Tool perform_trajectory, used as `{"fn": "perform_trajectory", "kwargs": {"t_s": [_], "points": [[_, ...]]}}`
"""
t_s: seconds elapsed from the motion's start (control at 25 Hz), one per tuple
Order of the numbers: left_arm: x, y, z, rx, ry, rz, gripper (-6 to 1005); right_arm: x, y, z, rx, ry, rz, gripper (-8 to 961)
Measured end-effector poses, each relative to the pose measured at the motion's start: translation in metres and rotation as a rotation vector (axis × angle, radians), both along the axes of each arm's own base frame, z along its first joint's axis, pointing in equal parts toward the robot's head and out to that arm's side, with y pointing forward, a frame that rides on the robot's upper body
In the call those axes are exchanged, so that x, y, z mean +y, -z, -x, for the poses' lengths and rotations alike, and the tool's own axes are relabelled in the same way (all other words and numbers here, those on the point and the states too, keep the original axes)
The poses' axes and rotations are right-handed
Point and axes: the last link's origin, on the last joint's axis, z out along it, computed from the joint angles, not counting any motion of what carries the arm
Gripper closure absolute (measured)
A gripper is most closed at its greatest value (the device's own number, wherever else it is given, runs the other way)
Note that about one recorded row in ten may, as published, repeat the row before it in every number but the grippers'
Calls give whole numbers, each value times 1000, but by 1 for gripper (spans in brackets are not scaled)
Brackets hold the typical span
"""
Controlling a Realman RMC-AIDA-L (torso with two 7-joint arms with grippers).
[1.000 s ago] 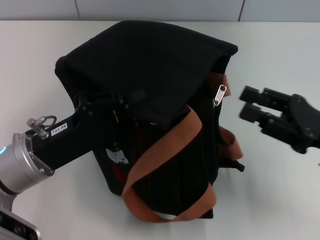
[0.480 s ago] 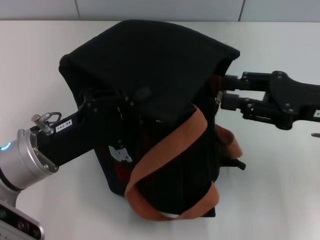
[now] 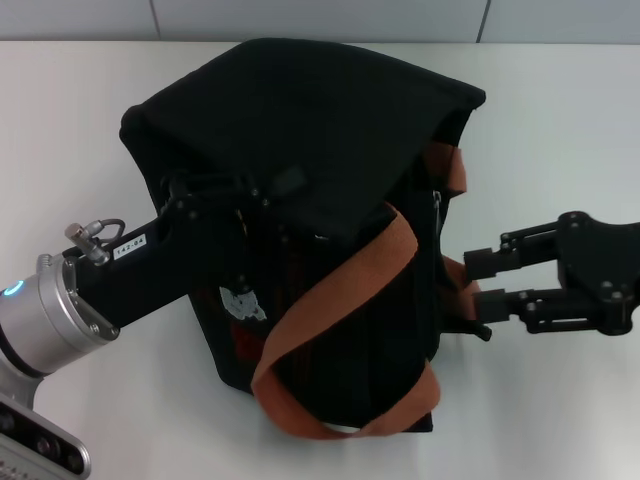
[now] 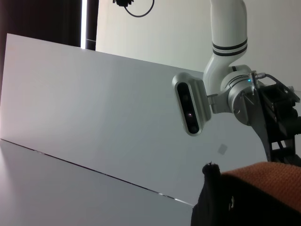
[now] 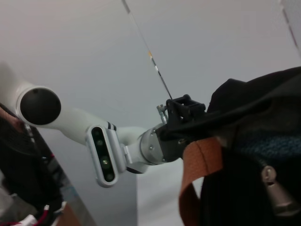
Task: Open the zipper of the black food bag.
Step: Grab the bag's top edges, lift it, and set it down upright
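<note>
The left gripper [image 3: 215,205] is clamped on the black food bag [image 3: 310,150], which stands mid-table. The right gripper [image 3: 478,280], fingers apart, sits beside the bag's right side below the zipper [image 3: 437,205] pull.

Black food bag [image 3: 300,150] standing on white counter [image 3: 560,130], orange-brown straps [image 3: 340,290] looped across front. Left gripper [image 3: 215,205] pressed into bag's side fabric. Right gripper [image 3: 478,280] at bag's right edge, fingers [image 3: 485,262] parted, just below silver zipper [image 3: 437,203] pull.
</note>
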Motion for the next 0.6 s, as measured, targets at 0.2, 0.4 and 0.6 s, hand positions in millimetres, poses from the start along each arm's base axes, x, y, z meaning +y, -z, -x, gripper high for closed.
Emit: {"fn": "perform_trajectory", "kwargs": {"t_s": [0.2,0.4,0.6], "points": [[0,0,0,1,2,2,911,4,-2,-2,35,8,-124,473],[1,0,-1,2,5,5,911,5,0,-3,55,-11,-183,475],[2,0,-2,1,9,6,911,10,4,-3,55,-17,-223,476]]}}
